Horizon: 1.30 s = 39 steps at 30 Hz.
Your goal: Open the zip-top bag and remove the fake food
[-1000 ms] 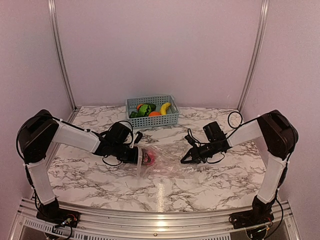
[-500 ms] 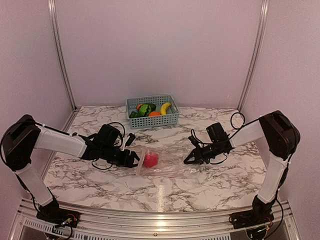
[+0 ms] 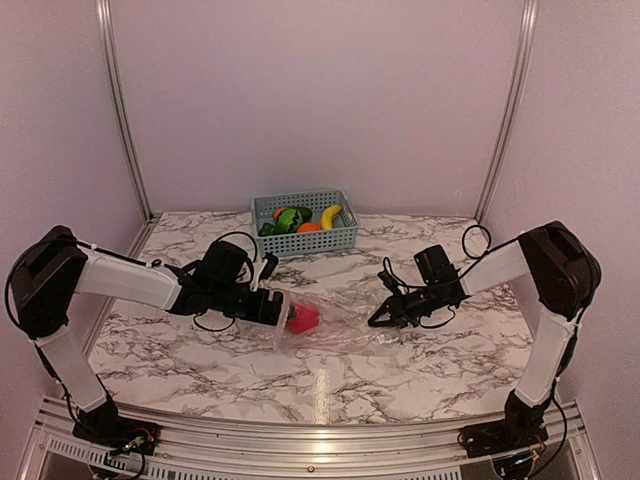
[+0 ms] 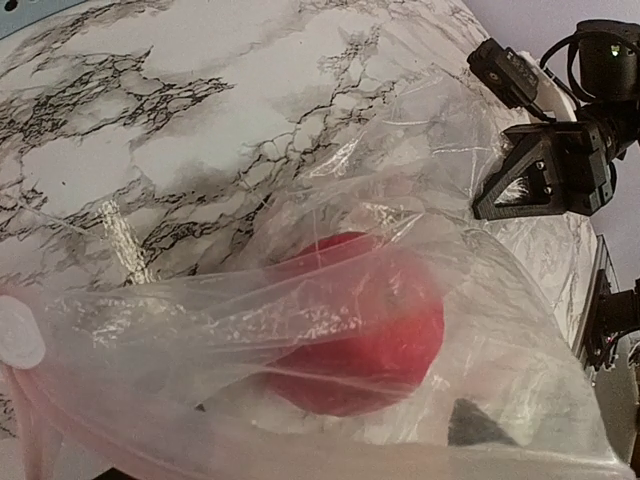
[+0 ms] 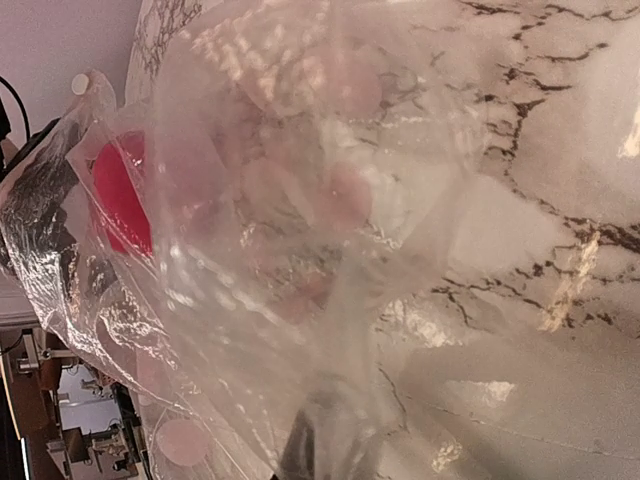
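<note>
Your left end effector (image 3: 272,306) sits at the left end of the zip-top bag (image 3: 345,328). In the left wrist view one dark fingertip shows through the film, and the end effector is spread, with plastic draped over it. Your right end effector (image 3: 383,317) is pressed together on a bunch of film at the bag's right end. The bag lies between the two, slack on the marble counter (image 3: 400,385), with one red round fruit (image 4: 365,320) inside, close to the left end. A pink-tinted edge (image 4: 250,452), probably the zip strip, runs just in front of the left fingers. A light blue basket (image 3: 338,241) stands well apart at the back of the counter. It holds a yellow banana (image 3: 330,216), an orange fruit (image 3: 309,227) and green pieces (image 3: 290,219). Expect the bag to be very light, thin and floppy. It will crumple, slide and follow whatever tugs it, and it gives no stiffness except along the zip edge, so that edge is the sounder place to hold. The fruit looks smooth, glossy and rigid, likely hollow and light, and it may roll or squirt sideways under a shallow pinch. Take it across its widest part, with the film clear of the fingers.
</note>
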### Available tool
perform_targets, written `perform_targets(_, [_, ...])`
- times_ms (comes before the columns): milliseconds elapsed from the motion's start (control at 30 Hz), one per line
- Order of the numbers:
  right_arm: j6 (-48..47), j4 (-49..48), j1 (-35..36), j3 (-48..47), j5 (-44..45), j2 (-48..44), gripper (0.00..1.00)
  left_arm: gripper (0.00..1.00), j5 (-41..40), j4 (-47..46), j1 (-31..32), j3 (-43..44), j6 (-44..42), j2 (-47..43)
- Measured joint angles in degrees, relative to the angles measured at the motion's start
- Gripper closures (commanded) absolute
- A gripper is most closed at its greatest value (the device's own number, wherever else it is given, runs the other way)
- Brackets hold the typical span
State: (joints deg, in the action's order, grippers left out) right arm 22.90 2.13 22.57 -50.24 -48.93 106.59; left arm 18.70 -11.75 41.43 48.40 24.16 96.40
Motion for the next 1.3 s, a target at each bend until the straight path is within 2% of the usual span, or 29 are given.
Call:
perform_targets(167, [-0.22,0.57,0.0,-0.13,-0.07,0.0,1.0,0.11,-1.29,0.26,2.43,5.42,-2.38,5.2])
perform_targets(333, [-0.52,1.62,0.0,-0.57,-0.09,0.0,1.0,0.02,-3.17,0.52,3.87,6.8,-4.37,7.04])
perform_targets(467, [-0.66,2.08,0.0,-0.68,-0.35,0.0,1.0,0.01,-6.01,2.43,4.2,10.67,-5.46,10.49])
perform_targets(533, [-0.68,2.36,0.0,-0.81,-0.48,0.02,1.0,0.07,-7.74,3.69,4.42,14.08,-5.81,13.27])
perform_targets(633, [-0.74,2.67,0.0,-1.16,-0.48,0.0,1.0,0.2,-9.4,5.2,4.59,17.27,-6.29,15.98])
perform_targets(733, [-1.07,2.89,0.0,-1.27,-0.46,0.0,1.0,0.31,-9.79,5.97,4.76,17.66,-6.36,16.35])
perform_targets(933, [-1.07,3.02,-0.11,-1.27,0.48,0.0,1.0,0.42,-5.81,4.81,4.22,9.18,-5.25,9.46])
perform_targets(1133, [-0.31,2.45,-1.09,-0.37,2.1,-1.33,1.0,0.43,2.16,-0.39,0.9,-2.12,-1.29,-2.4])
perform_targets(1300, [-0.2,1.68,-1.46,-0.04,2.21,-1.7,1.0,0.43,8.07,-6.75,-1.57,-8.33,2.21,-8.41])
